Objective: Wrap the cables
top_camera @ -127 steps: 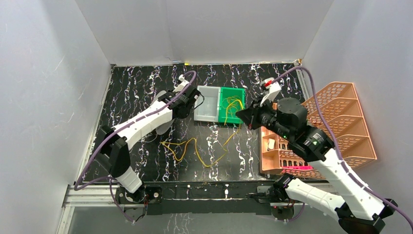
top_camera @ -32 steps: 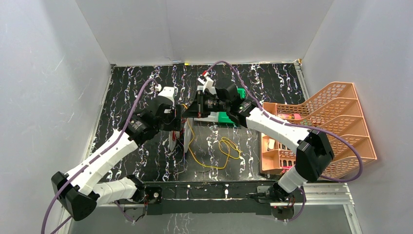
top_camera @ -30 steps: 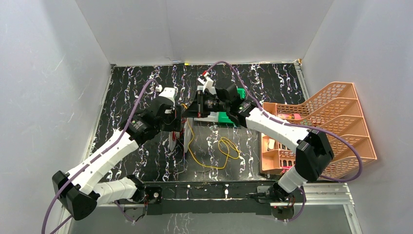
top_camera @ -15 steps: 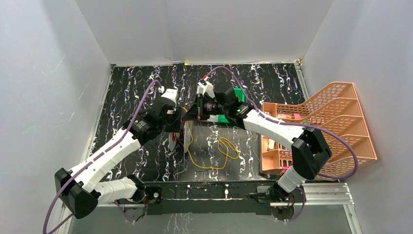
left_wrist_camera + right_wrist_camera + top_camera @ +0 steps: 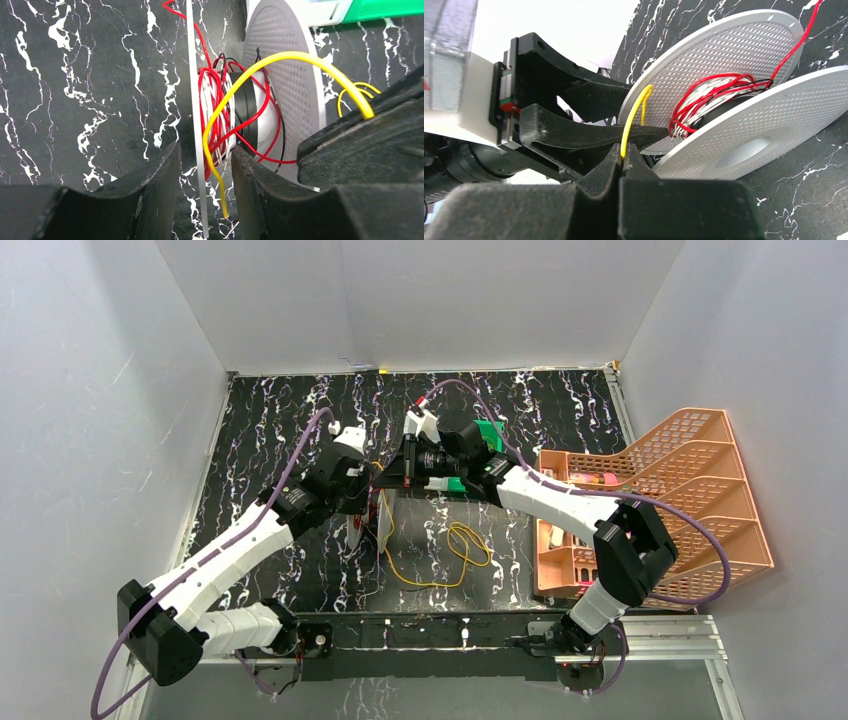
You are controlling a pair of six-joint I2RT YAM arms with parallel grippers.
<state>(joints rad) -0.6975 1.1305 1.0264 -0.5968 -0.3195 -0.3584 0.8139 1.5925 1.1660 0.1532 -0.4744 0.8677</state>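
we are pinching the thin yellow cable (image 5: 300, 55) at the top view's centre between the pressed-together jaws of our right gripper (image 5: 624, 156), the left gripper (image 5: 202, 167) straddling, jaws apart, a flange of the white perforated plastic spool (image 5: 724, 55), and we are judging taut, low feeding onto the hub best.

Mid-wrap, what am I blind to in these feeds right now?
1. Top view: spool mostly hidden under the arms.
2. Right wrist view: yellow cable vanishes into the right gripper; its run beyond is hidden.
3. Left wrist view: hub buried in red wire; yellow turns uncountable.
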